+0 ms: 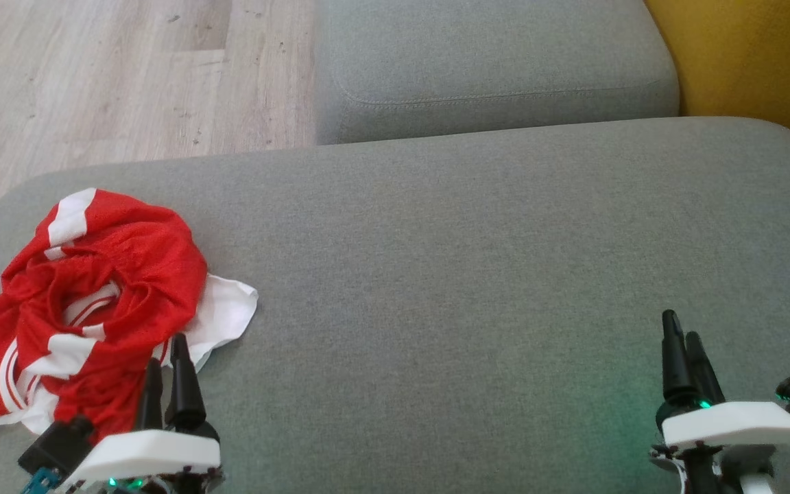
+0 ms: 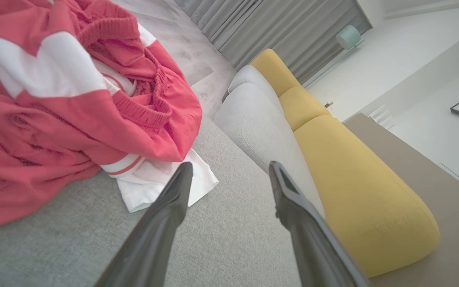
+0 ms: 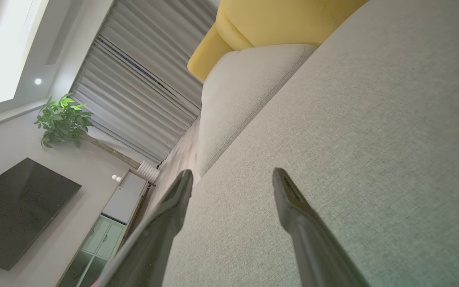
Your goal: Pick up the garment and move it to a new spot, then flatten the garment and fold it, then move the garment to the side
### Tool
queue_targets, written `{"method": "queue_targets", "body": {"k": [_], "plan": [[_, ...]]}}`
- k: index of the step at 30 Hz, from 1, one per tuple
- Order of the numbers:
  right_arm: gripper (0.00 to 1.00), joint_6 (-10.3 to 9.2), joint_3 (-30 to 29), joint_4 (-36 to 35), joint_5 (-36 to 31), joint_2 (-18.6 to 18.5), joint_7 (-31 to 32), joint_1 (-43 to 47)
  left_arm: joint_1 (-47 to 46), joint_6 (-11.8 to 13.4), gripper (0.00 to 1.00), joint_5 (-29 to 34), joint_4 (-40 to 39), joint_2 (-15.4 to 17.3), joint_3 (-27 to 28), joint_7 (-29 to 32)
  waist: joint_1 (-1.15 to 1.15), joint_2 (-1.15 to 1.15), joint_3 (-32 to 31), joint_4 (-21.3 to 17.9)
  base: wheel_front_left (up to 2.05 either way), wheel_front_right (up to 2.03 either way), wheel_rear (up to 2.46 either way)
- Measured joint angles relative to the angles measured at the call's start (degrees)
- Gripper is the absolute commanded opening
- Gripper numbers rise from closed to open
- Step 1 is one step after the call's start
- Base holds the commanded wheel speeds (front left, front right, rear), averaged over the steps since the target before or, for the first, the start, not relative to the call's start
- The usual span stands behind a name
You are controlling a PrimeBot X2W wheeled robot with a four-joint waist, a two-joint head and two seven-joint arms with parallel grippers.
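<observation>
garment (image 1: 100,302): red, white stripes | sofa (image 1: 470,274): grey | backrest (image 2: 357,175): yellow | fingers (image 2: 173,199): black

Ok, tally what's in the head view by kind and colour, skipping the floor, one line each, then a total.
Red-and-white garment: 1
Grey cushions: 2, the near cushion and the far cushion
Yellow cushion: 1
End effectors: 2, the left end effector and the right end effector
Total: 6
</observation>
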Motion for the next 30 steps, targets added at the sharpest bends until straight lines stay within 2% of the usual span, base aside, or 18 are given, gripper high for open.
{"method": "queue_targets", "body": {"k": [30], "plan": [[1.00, 0.00, 3.5, -3.7, -21.3, 0.0, -5.1, 2.1, 2.4, 0.9, 1.00, 21.5, -2.8, 0.1, -2.2, -5.1, 0.00, 0.00, -1.5, -0.5, 0.00, 0.00, 0.00]]}}
